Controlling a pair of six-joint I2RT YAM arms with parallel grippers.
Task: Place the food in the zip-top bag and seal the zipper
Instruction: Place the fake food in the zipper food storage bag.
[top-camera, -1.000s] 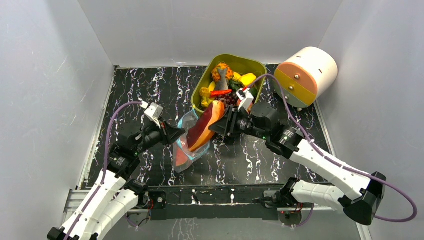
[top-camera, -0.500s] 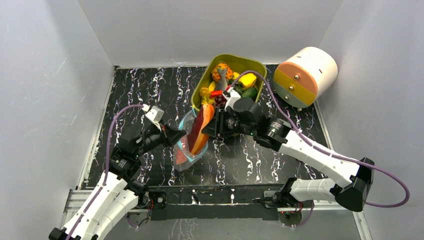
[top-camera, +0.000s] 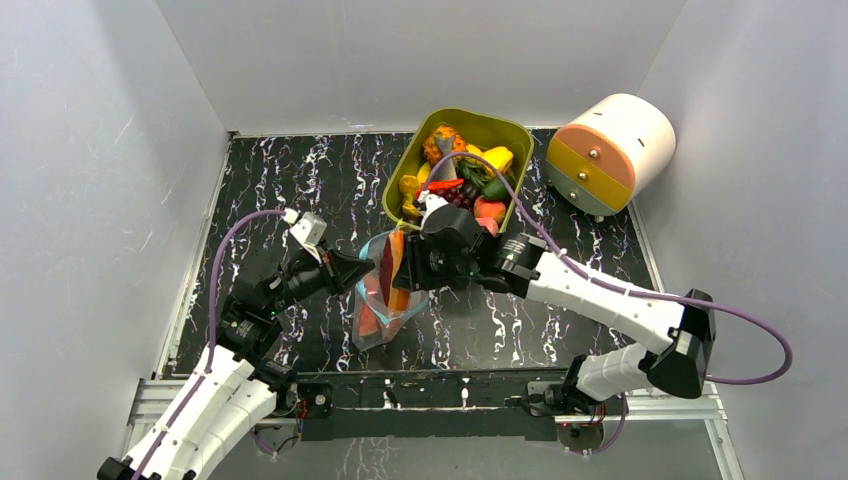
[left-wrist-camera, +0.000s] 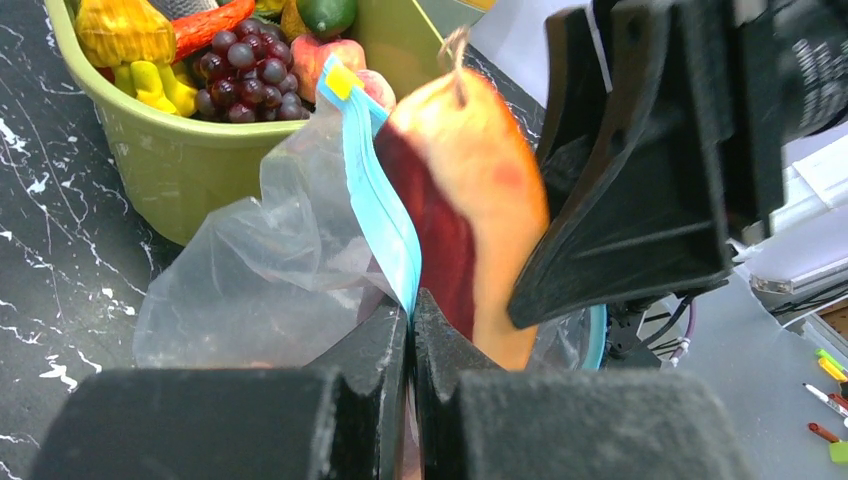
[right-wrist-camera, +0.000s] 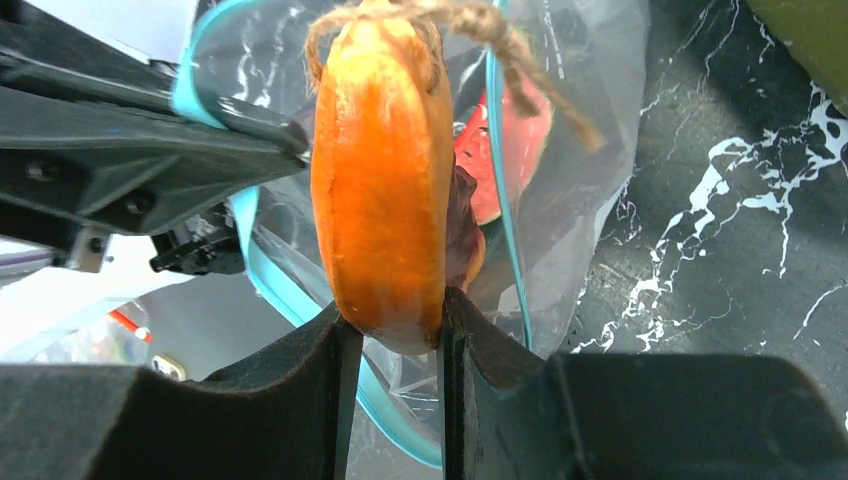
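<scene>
The top view is lit brightly and evenly from above, and only soft, faint shadows are cast on the black marbled worktop (top-camera: 300, 180). In the left wrist view, the left gripper (left-wrist-camera: 411, 305) is rendered near-black and soft at 6 o'clock, while a pale sheen is carried by the zip-top bag (left-wrist-camera: 250, 270). In the right wrist view, the orange food (right-wrist-camera: 380, 190) is well lit. The right gripper (right-wrist-camera: 392, 315) at 6 o'clock is left dark, and whitish glare is shown on the film at 12 o'clock.
</scene>
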